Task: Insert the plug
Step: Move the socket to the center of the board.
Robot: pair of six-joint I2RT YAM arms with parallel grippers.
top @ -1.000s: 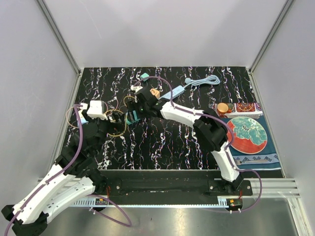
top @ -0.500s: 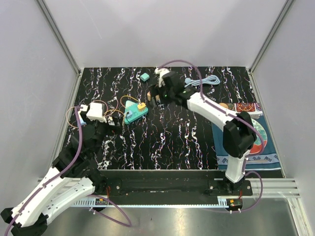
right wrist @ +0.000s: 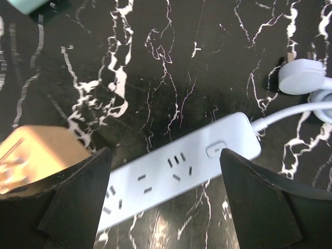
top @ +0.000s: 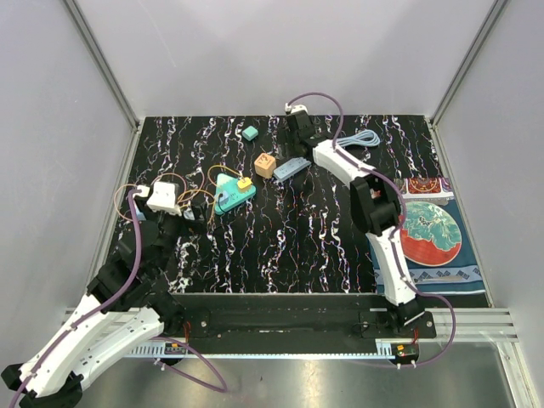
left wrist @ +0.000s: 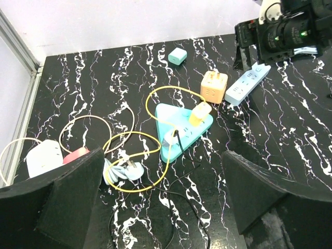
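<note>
A teal triangular power strip (top: 229, 195) (left wrist: 179, 129) lies left of centre, with a yellow plug (top: 244, 182) (left wrist: 199, 113) and a white plug (left wrist: 171, 139) seated in it. A loose pale blue plug (left wrist: 124, 170) with a bundled cable lies near it, inside the yellow cable loop. My left gripper (top: 180, 219) (left wrist: 163, 207) hangs open just short of these, holding nothing. At the back, my right gripper (top: 297, 143) (right wrist: 168, 202) hovers open over a pale blue power strip (top: 291, 168) (right wrist: 181, 174). That strip's white plug (right wrist: 301, 77) lies free on the table.
An orange cube adapter (top: 265, 164) (right wrist: 31, 155) sits just left of the pale strip. A small teal cube (top: 250, 133) lies further back. A white charger (left wrist: 44, 158) and a pink item (left wrist: 78, 154) are at far left. A red plate (top: 425, 231) on a blue cloth lies at the right.
My right arm left the teal strip and swung back and right to hover over the pale blue strip, its jaws opening wider. The left arm drew back slightly.
</note>
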